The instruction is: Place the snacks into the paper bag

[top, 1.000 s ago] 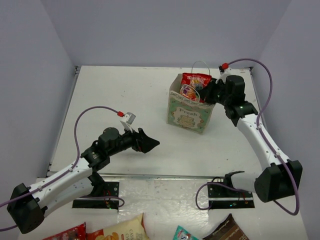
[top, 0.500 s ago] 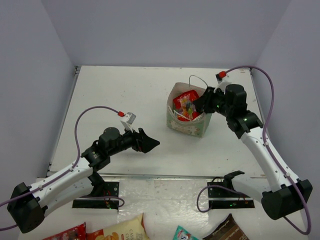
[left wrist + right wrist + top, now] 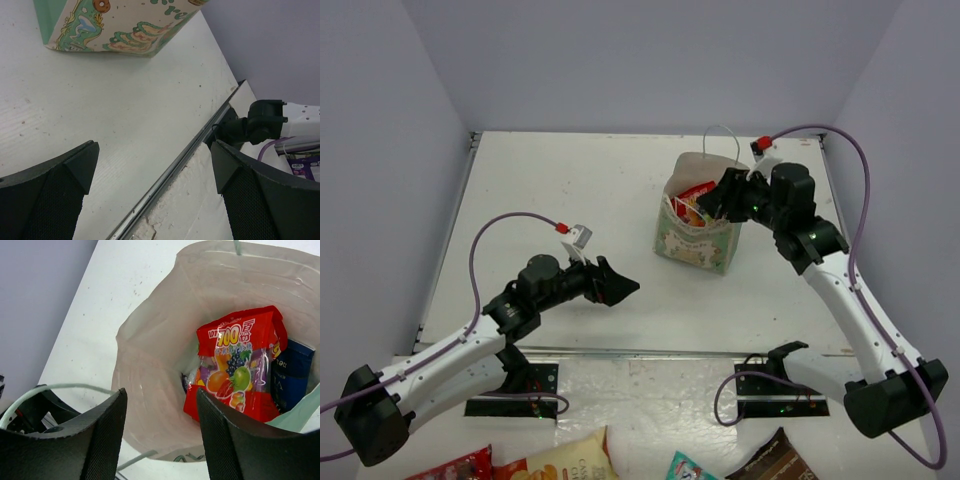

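**Right gripper open over the bag mouth, left arm idle**

The right gripper [image 3: 720,201] hangs just above the paper bag [image 3: 695,240], pointing down into its mouth. In the right wrist view its fingers [image 3: 100,440] are about half open with nothing between them.

The bag stands upright on the table [image 3: 570,190], right of centre. Directly below the right gripper, the red candy bag [image 3: 235,360] stands on end inside it, with its long axis running up the bag's depth. It leans toward the wall where a blue packet [image 3: 292,375] is tucked beside it.

The left gripper [image 3: 618,285] is wide open and empty. It hangs well above bare table, well apart from the bag, which lies ahead of it and to its right. The right arm is much the nearer, so any further move at the bag looks to be its job.
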`<move>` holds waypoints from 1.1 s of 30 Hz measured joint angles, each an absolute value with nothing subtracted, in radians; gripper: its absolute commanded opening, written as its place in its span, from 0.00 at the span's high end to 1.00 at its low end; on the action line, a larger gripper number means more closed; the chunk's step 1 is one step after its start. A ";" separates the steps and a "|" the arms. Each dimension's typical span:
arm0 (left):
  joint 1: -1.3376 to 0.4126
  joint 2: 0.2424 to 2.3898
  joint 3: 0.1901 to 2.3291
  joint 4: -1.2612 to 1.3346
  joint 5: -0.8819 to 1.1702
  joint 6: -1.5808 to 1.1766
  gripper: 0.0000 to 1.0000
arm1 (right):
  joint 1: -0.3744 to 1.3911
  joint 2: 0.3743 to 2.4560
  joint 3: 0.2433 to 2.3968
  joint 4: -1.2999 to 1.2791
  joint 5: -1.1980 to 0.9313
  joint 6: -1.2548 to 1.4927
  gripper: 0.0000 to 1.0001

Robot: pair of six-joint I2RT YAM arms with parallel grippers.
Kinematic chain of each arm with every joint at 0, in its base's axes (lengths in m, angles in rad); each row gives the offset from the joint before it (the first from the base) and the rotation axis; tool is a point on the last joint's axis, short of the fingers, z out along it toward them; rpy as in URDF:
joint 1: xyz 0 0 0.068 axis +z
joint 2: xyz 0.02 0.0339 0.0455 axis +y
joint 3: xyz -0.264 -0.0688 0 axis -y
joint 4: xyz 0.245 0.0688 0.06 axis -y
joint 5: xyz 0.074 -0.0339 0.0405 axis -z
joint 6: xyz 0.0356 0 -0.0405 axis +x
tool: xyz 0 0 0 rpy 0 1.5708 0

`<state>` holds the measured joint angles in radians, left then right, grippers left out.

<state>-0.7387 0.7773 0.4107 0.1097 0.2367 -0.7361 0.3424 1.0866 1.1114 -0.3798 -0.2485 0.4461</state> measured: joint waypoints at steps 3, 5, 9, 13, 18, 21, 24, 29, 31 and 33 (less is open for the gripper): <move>-0.739 0.781 0.411 0.110 0.237 -0.736 0.00 | 0.342 1.086 1.124 -0.386 -0.247 0.446 0.41; -0.739 0.783 0.411 0.110 0.237 -0.736 0.00 | 0.342 1.079 1.127 -0.389 -0.229 0.447 0.41; -0.739 0.784 0.411 0.110 0.237 -0.736 0.00 | 0.344 1.037 1.127 -0.389 -0.165 0.451 0.27; -0.739 0.781 0.411 0.105 0.236 -0.730 0.00 | 0.345 0.951 1.125 -0.385 -0.088 0.454 0.04; -0.739 0.762 0.439 0.046 0.221 -0.704 0.00 | 0.345 0.797 1.069 -0.365 -0.001 0.455 0.01; -0.739 0.745 0.484 -0.005 0.187 -0.685 0.00 | 0.345 0.705 1.012 -0.360 0.051 0.456 0.01; -0.739 0.720 0.524 -0.057 0.132 -0.667 0.00 | 0.345 0.616 0.938 -0.349 0.093 0.463 0.01; -0.739 0.649 0.569 -0.164 0.005 -0.631 0.00 | 0.345 0.490 0.801 -0.388 0.137 0.483 0.01; -0.739 0.601 0.578 -0.208 -0.044 -0.614 0.00 | 0.345 0.456 0.766 -0.420 0.148 0.492 0.01; -0.739 0.547 0.585 -0.246 -0.090 -0.599 0.00 | 0.346 0.413 0.735 -0.459 0.167 0.514 0.01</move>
<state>-0.7391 0.5472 0.5846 -0.2462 -0.0898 -0.5987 0.3458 0.4133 0.7349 -0.4587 0.1669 0.5137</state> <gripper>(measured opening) 0.997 0.987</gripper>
